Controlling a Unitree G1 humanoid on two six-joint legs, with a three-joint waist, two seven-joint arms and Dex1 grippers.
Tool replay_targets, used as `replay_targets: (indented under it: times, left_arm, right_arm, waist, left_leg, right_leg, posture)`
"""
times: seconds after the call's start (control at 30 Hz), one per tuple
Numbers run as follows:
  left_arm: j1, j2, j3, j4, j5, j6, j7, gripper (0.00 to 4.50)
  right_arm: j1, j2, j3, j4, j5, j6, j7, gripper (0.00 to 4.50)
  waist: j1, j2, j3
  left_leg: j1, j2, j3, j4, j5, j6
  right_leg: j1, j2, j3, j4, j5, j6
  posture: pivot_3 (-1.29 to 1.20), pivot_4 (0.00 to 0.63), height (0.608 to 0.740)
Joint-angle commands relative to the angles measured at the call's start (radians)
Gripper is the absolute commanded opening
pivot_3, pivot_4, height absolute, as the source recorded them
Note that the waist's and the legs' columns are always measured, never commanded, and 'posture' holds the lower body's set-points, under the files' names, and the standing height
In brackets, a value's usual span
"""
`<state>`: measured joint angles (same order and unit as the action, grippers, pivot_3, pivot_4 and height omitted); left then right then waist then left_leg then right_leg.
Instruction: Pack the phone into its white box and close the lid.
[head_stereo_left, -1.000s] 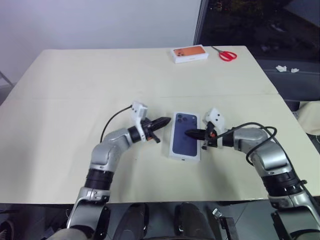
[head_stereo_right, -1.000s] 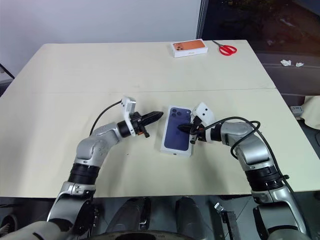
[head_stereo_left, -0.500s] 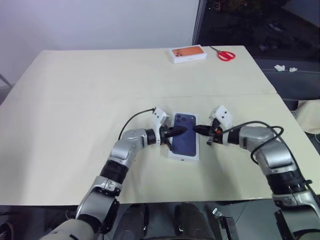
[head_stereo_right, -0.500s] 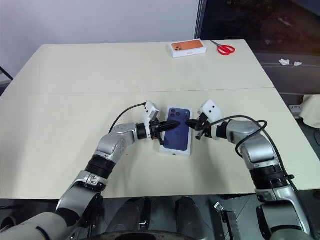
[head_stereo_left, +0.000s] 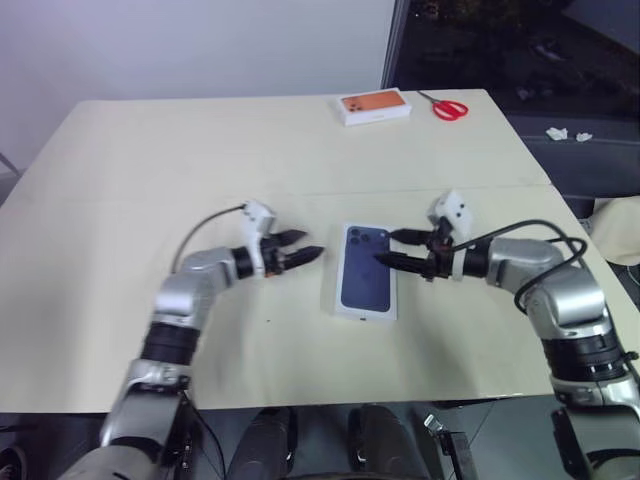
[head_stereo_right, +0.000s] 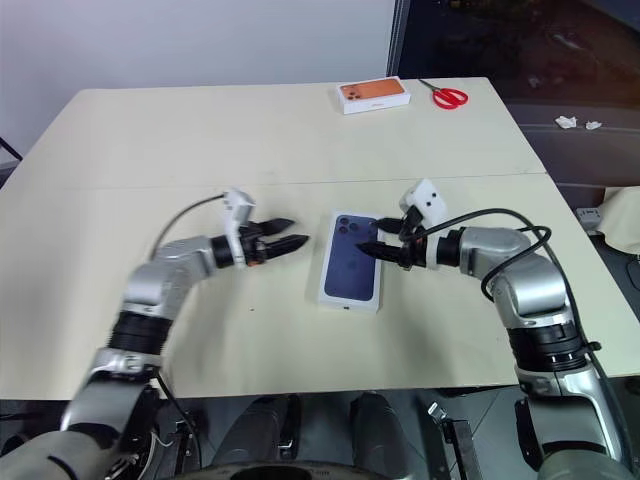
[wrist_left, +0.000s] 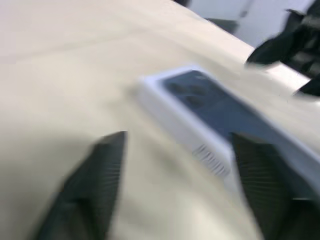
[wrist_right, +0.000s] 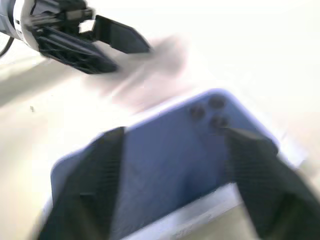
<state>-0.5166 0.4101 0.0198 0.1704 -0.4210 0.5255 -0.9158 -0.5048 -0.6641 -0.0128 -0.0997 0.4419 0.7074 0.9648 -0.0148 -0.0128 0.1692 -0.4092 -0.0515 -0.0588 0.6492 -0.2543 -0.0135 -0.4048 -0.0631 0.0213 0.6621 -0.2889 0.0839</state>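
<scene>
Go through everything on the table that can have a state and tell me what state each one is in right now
lid: on the white box, closed, printed phone face up, flat on the table.
left tool: open, holding nothing, beside the lid.
right tool: open, holding nothing, at the lid's other side.
orange-topped box: closed, at the far edge.
scissors: lying flat beside it; blades too small to tell.

The lid is closed on the table, so the box beneath and any phone inside are hidden. In the left wrist view the lid is smeared by blur and cut off at the picture's edge, and the left gripper's fingers are blurred. In the right wrist view the lid's print is blurred, and its near end is cut off.
</scene>
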Motion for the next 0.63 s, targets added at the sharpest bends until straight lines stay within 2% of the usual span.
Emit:
replay_targets:
  times: [0.03,0.17,0.37,0.63]
  left_arm:
    - [0.059,0.103,0.097,-0.104,-0.054,0.009,-0.044,4.5]
    - [0.185,0.243,0.205,-0.159,-0.085,0.013,-0.08,4.5]
    - [0.407,0.362,0.349,-0.24,-0.086,-0.02,-0.09,4.5]
    - [0.557,0.393,0.45,-0.261,-0.117,-0.061,-0.101,4.5]
  right_arm:
    - [0.002,-0.067,-0.037,-0.007,0.004,-0.067,0.062,4.45]
    - [0.077,-0.131,-0.05,0.013,-0.027,-0.172,0.107,4.45]
    - [0.177,-0.17,-0.129,0.026,0.009,-0.222,0.154,4.45]
    - [0.258,-0.212,-0.136,0.046,-0.023,-0.3,0.189,4.45]
  waist:
    - [0.005,0.0,0.0]
    - [0.005,0.0,0.0]
    - [0.003,0.0,0.001]
    - [0.005,0.0,0.001]
  left_leg:
    - [0.0,0.0,0.0,0.0,0.0,0.0]
    - [0.0,-0.001,0.0,-0.001,-0.001,0.001]
    - [0.0,0.0,0.0,-0.002,-0.001,0.001]
    - [0.0,0.0,0.0,-0.003,-0.001,0.001]
  right_leg:
    - [0.0,0.0,0.0,-0.001,0.0,0.0]
    - [0.002,-0.002,0.0,-0.003,0.0,0.0]
    - [0.001,-0.003,0.0,-0.004,0.0,-0.001]
    - [0.002,-0.004,0.0,-0.005,0.0,-0.001]
  posture:
    - [0.0,0.15,0.74]
    - [0.0,0.15,0.74]
    - [0.0,0.15,0.74]
    - [0.0,0.15,0.74]
